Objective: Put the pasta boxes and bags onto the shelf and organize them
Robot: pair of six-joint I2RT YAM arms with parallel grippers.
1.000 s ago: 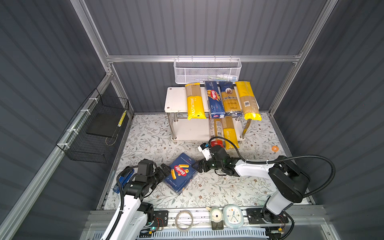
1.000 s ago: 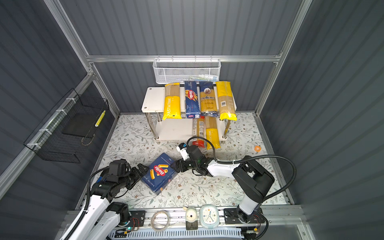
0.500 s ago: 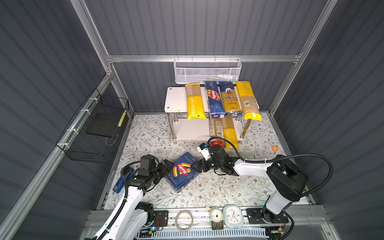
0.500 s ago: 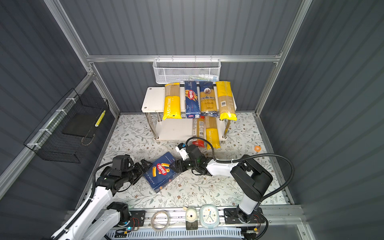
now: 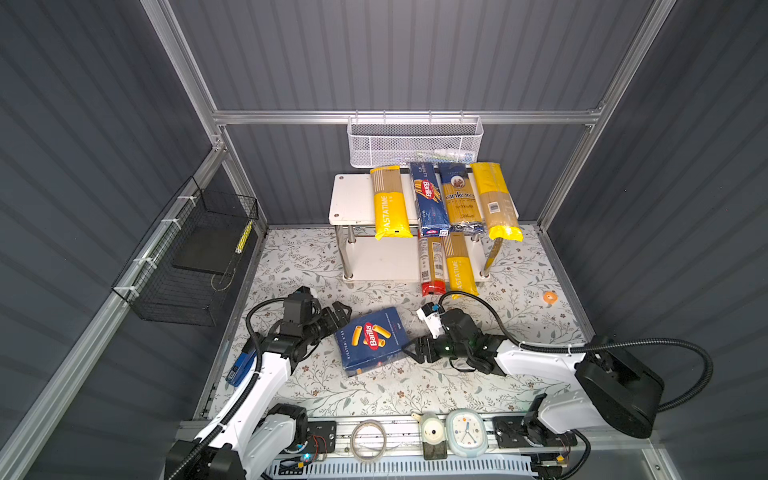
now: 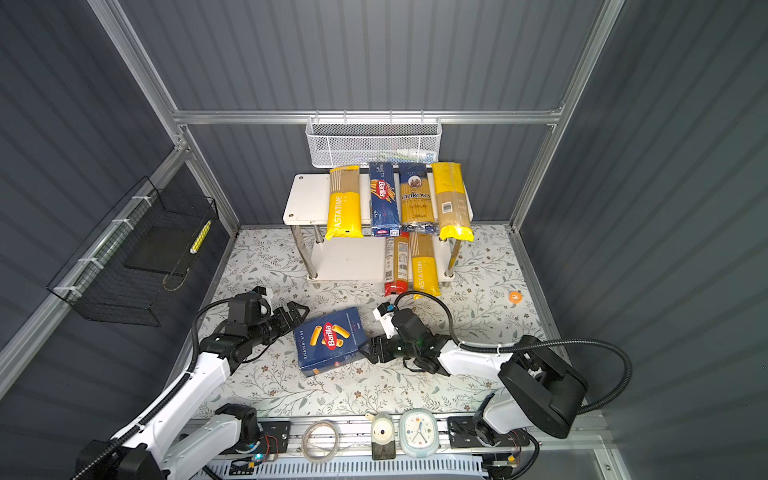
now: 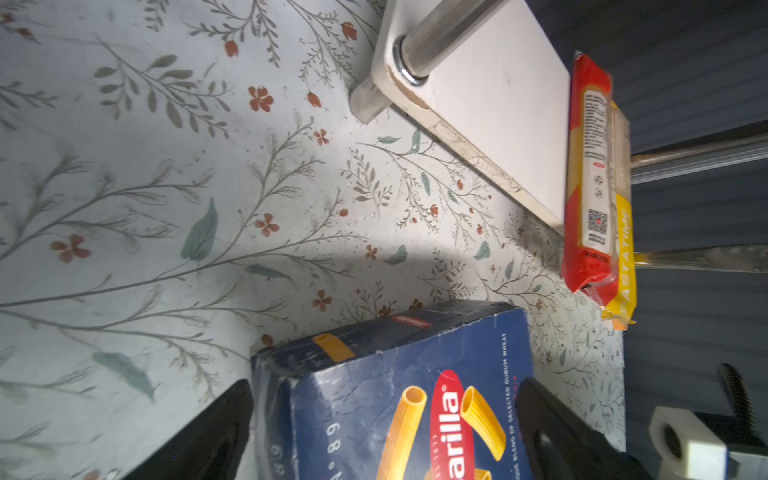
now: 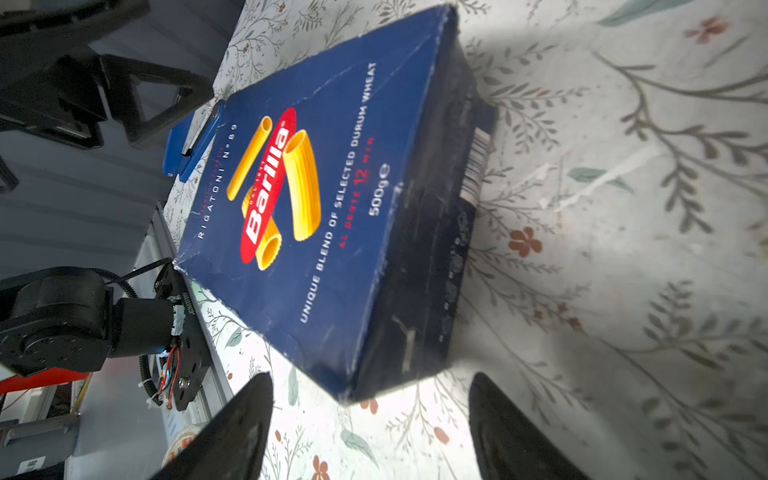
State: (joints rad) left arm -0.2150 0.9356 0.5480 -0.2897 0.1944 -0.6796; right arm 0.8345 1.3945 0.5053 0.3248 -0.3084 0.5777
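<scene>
While six long packs already lie on the shelf [image 5: 353, 199], the rigatoni box [image 5: 372, 340] sits flat, logo up, on the floral mat [image 5: 374, 390] at lower centre in both top views, well apart from the rack.

Top board, left to right: PASTATIME bag [image 5: 390, 203], spaghetti box [image 5: 428, 199], ankara bag [image 5: 460, 199], barcode bag [image 5: 496, 201]. All run front to back with near ends overhanging, probably because they are longer than the board. On the right of the lower board lie the red-ended bag [image 5: 432, 266] and the second PASTATIME bag [image 5: 459, 266]. The left part of both boards is bare, likely room for the wide box.

The left gripper [image 5: 340, 315] is at the box's upper-left corner and the right gripper [image 5: 415, 351] just beside its right edge. Both have jaws spread and hold nothing. It reads as a two-sided approach to a wide carton.

The room has dark ribbed walls and an aluminium frame. A white mesh basket [image 5: 415, 141] hangs above the shelf and a black wire basket [image 5: 187, 257] is on the left wall.

Left wrist view: the box end is at bottom centre between the black fingers [image 7: 216, 432], set wide. Contact is unclear. The lower board and red-ended bag are at upper right.

Right wrist view: the box fills the centre. Its corner points into the gap between the fingers [image 8: 237, 428] at the bottom, with bare mat between, so it is not gripped.
</scene>
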